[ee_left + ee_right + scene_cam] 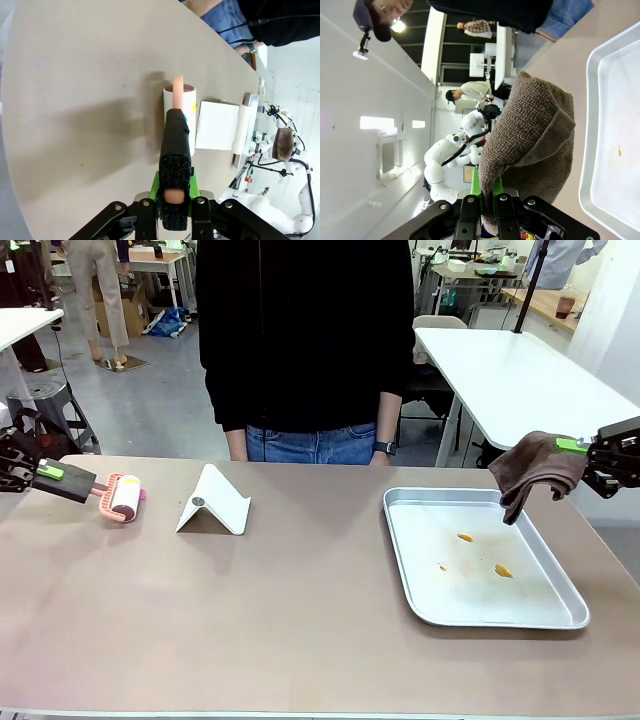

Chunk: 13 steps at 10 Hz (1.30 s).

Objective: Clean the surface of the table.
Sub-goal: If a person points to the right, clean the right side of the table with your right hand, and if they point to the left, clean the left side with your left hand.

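Note:
The table (250, 610) has a matte brownish-taupe top. At its far left my left gripper (48, 472) is shut on the pink handle of a lint roller (124, 498), whose white roll and pink frame hover just over the top. In the left wrist view the lint roller (180, 102) points away from my left gripper (174, 197). At the right edge my right gripper (572, 447) is shut on a brown cloth (535, 470) that hangs above the tray's far right corner. In the right wrist view the brown cloth (532, 135) rises from my right gripper (489, 202).
A shiny metal tray (420, 585) with a few orange crumbs (503, 570) lies at the right. A white folded stand (213, 504) sits left of centre. A person (305, 340) in black stands at the far edge. A white table (500, 365) is behind, at right.

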Motion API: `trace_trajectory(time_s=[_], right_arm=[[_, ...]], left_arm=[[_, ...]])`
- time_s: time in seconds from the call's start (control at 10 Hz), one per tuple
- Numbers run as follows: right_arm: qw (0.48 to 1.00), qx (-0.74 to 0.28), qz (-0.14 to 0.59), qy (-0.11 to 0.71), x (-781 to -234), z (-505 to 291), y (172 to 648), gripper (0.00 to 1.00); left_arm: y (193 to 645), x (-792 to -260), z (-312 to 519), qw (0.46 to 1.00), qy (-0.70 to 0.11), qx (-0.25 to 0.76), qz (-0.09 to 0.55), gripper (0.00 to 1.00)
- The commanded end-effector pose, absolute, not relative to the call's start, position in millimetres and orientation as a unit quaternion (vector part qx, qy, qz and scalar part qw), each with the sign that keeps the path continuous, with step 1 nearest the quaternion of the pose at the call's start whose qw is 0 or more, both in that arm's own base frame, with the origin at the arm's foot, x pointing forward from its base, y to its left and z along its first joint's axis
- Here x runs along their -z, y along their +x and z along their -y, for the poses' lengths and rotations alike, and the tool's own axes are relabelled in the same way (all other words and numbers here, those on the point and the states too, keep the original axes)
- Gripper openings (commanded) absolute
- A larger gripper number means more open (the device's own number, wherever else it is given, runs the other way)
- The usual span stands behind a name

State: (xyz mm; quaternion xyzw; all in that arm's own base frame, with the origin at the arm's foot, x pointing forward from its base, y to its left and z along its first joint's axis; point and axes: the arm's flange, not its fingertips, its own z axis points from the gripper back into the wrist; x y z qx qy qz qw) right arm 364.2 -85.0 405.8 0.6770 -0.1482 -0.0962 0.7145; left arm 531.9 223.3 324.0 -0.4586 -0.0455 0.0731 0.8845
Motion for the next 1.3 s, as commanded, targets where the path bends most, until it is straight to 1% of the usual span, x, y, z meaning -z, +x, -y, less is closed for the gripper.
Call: trace_trajectory(time_s=[0.0,0.3,0.5,0.6,0.9,1.2], right_arm=[[0.713,0.093,0.144,0.680,-408,85,362,0.09],[0.713,0.093,0.144,0.680,-408,85,362,0.09],[0.713,0.093,0.144,0.680,-408,85,362,0.09],[0.713,0.093,0.144,0.680,-408,85,362,0.09],[0.713,0.093,0.144,0.680,-408,85,362,0.09],[0.713,0.093,0.144,0.680,-408,85,362,0.09]], left_arm=[[535,-330,-209,0.886,-0.456,-0.077,0.039,0.23],[538,-336,-201,0.882,-0.464,-0.069,0.040,0.23],[535,-343,-207,0.879,-0.468,-0.070,0.055,0.23],[527,-356,-215,0.870,-0.484,-0.064,0.074,0.23],[482,-393,-249,0.851,-0.509,-0.045,0.124,0.23],[432,-397,-288,0.843,-0.517,-0.047,0.139,0.23]])
